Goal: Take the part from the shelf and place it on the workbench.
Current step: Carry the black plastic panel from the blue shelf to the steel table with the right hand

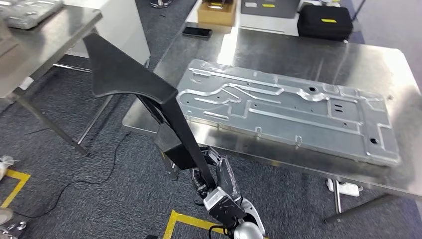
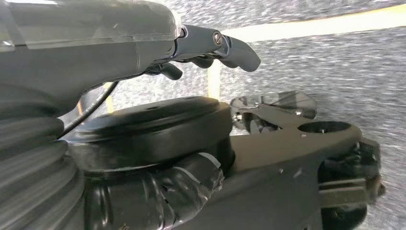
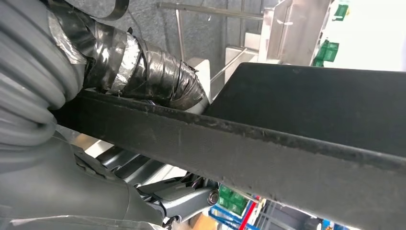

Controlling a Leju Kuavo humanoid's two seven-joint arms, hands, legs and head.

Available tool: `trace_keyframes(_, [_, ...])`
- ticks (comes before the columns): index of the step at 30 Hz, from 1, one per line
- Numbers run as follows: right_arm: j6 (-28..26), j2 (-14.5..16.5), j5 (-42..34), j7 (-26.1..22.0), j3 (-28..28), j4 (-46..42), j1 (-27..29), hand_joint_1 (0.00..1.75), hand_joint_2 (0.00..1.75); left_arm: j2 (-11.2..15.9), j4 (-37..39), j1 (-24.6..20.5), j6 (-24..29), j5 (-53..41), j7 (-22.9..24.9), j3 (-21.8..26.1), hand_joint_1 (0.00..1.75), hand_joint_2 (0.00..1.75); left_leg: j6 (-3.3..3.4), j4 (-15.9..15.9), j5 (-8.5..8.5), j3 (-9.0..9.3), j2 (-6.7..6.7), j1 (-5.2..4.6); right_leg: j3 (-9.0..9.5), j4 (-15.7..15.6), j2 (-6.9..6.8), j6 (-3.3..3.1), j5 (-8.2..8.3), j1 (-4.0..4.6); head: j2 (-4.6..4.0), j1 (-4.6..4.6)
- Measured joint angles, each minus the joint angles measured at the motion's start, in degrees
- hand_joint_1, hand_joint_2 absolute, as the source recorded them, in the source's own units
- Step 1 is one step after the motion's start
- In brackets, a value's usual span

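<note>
Head view: the right hand [image 1: 219,174] comes up from the lower edge and grips the lower end of a long black part [image 1: 144,94], which rises tilted up and to the left and widens into a flat wedge-shaped end. The part is held in the air in front of the near edge of the steel table [image 1: 318,55], not resting on it. On the table lies a large stamped grey metal panel [image 1: 293,107], flat, its long side roughly along the table's near edge. At the far side of the table stand a black case [image 1: 325,22], a cardboard box [image 1: 217,12] and a dark phone-like slab [image 1: 197,31]. A second steel table [image 1: 45,37] stands at upper left; a black cable [image 1: 74,181] trails across the grey carpet, which carries yellow floor tape [image 1: 184,219].

Left wrist view: the left hand [image 2: 143,43] hangs over the carpet with its dark fingers [image 2: 234,48] gently curled and nothing between them; they appear apart rather than clenched, though the angle is poor.

Right wrist view: the black part [image 3: 287,143] crosses the picture as a thick bar, widening to a broad plate. The taped thumb [image 3: 148,72] presses on one side and darker fingers [image 3: 186,199] close on the other.
</note>
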Motion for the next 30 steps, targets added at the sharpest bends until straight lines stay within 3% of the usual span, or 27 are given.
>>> trace_keyframes(1, [-0.04, 0.00, 0.05, 0.01, -0.01, -0.01, 0.00, 1.68, 1.75, 0.01, 0.00, 0.02, 0.47, 0.47, 0.01, 0.31, 0.00, 1.75, 0.15, -2.66, 2.45, 0.77, -0.19, 0.00, 0.15, 0.15, 0.88, 0.05, -0.09, 0.03, 0.00, -0.01])
trace_keyframes(3, [-0.13, -0.01, 0.20, 0.01, -0.01, -0.02, 0.02, 1.68, 1.75, 0.02, 0.01, 0.22, 1.32, 1.54, 0.15, 1.10, 0.00, 1.75, 0.56, -10.10, 6.98, 3.19, -1.93, 0.06, 0.18, 0.66, 2.46, 0.36, -0.36, 0.11, 0.00, 0.01])
trace_keyframes(5, [-0.19, -0.04, 0.20, 0.01, -0.01, -0.08, 0.04, 1.68, 1.75, 0.07, 0.01, 0.34, 1.64, 2.03, 0.46, 1.82, 0.00, 1.75, 0.85, -14.15, 7.95, 4.56, -3.54, 0.03, -0.37, 1.12, 3.62, 0.98, -0.37, 0.03, 0.00, 0.02])
trace_keyframes(8, [-0.19, -0.38, -0.22, -0.08, -0.03, -0.44, 0.29, 1.68, 1.75, 0.49, 0.00, 0.07, 1.09, 1.25, 1.18, 2.19, 0.00, 1.75, 1.54, -15.27, 7.93, 5.10, -2.71, 0.13, -0.79, 0.95, 4.47, 2.05, 0.02, -0.07, 0.00, -0.03])
trace_keyframes(10, [-0.18, -0.66, -0.41, -0.17, -0.03, -0.79, 0.47, 1.68, 1.75, 0.95, 0.00, 0.02, 0.75, 0.75, 1.42, 2.20, 0.00, 1.75, 2.23, -16.00, 8.28, 5.57, -1.45, 0.50, -1.70, 2.90, 2.18, 2.66, -1.31, 0.16, 0.00, 0.31])
trace_keyframes(12, [-0.17, -0.79, -0.50, -0.21, -0.02, -0.95, 0.54, 1.68, 1.75, 1.51, 0.01, 0.29, 0.69, 0.42, 1.57, 2.20, 0.00, 1.75, 2.58, -16.27, 8.30, 5.81, -0.01, 0.46, -4.76, 9.01, -0.77, 3.27, -4.52, -0.20, 0.00, 0.65])
trace_keyframes(14, [-0.20, -0.93, -0.55, -0.20, -0.03, -0.96, 0.72, 1.68, 1.75, 2.02, 0.03, 0.78, 0.65, 0.08, 1.72, 2.20, 0.00, 1.75, 2.56, -16.23, 8.12, 5.87, 1.50, 0.41, -7.99, 15.08, -1.65, 3.82, -6.48, -0.85, 0.00, 0.64])
trace_keyframes(15, [-0.21, -1.02, -0.55, -0.19, -0.03, -0.96, 0.86, 1.68, 1.75, 2.21, 0.04, 1.10, 0.50, -0.16, 1.79, 2.18, 0.00, 1.75, 2.45, -16.21, 7.97, 5.96, 2.23, 0.44, -8.41, 15.63, -1.86, 4.03, -5.99, -1.12, 0.00, 0.63])
trace_keyframes(17, [-0.22, -1.14, -0.56, -0.19, -0.03, -0.96, 1.05, 1.68, 1.75, 2.38, 0.06, 1.52, 0.05, -0.69, 1.92, 2.13, 0.00, 1.75, 2.05, -16.16, 7.55, 6.35, 3.34, 0.55, -5.95, 10.59, -2.80, 4.21, -2.50, -1.47, 0.00, 0.64])
trace_keyframes(19, [-0.38, -1.15, -0.53, -0.17, -0.03, -0.97, 1.04, 1.68, 1.75, 2.42, 0.07, 1.60, -0.31, -1.04, 1.98, 2.01, 0.00, 1.75, 1.38, -16.11, 7.01, 6.69, 3.90, 0.48, -2.17, 3.58, -4.14, 3.93, -0.07, -1.28, 0.00, 0.63])
trace_keyframes(20, [-0.59, -1.15, -0.50, -0.14, -0.03, -0.98, 1.03, 1.68, 1.75, 2.44, 0.07, 1.53, -0.38, -1.13, 2.02, 1.91, 0.00, 1.75, 0.97, -16.16, 6.80, 6.85, 4.06, 0.39, -1.09, 1.63, -4.55, 3.59, 0.14, -1.09, 0.00, 0.61])
trace_keyframes(23, [-1.62, -1.16, -0.19, 0.07, -0.03, -0.97, 1.13, 1.68, 1.75, 2.57, 0.07, 1.24, -0.56, -1.33, 2.14, 1.57, 0.00, 1.75, -0.16, -16.55, 6.37, 7.62, 4.53, 0.30, -0.49, 0.70, -4.16, 2.38, -0.47, -0.77, 0.00, 0.56])
trace_keyframes(25, [-2.34, -1.16, 0.30, 0.27, -0.03, -0.96, 1.09, 1.68, 1.75, 2.71, 0.08, 1.24, -0.68, -1.56, 2.20, 1.30, 0.00, 1.75, -0.62, -14.78, 4.89, 7.31, 3.04, 0.47, -0.07, 0.25, -3.67, 1.57, -0.51, -0.97, 0.00, 0.46])
trace_keyframes(28, [-3.53, -1.12, 1.18, 0.94, -0.03, -0.78, 0.94, 1.68, 1.75, 2.99, 0.10, 1.57, -0.85, -1.72, 2.25, 0.85, 0.00, 1.75, -0.60, -4.59, -0.13, 2.07, 0.26, 0.41, 0.27, 0.05, -3.00, 0.57, -0.74, -0.77, 0.00, 0.30])
trace_keyframes(29, [-3.94, -1.11, 1.49, 1.14, -0.04, -0.60, 0.94, 1.68, 1.75, 3.06, 0.11, 1.67, -0.91, -1.74, 2.26, 0.78, 0.00, 1.75, -0.53, -1.51, -0.88, 0.17, 0.02, 0.36, 0.36, 0.08, -2.69, 0.39, -0.86, -0.59, 0.00, 0.31])
trace_keyframes(30, [-4.43, -1.11, 1.91, 1.32, -0.04, -0.41, 0.95, 1.68, 1.75, 3.11, 0.11, 1.75, -0.98, -1.76, 2.28, 0.73, 0.00, 1.75, -0.44, -0.24, -0.44, -0.94, -0.09, 0.32, 0.50, 0.11, -2.35, 0.28, -0.99, -0.44, 0.00, 0.30])
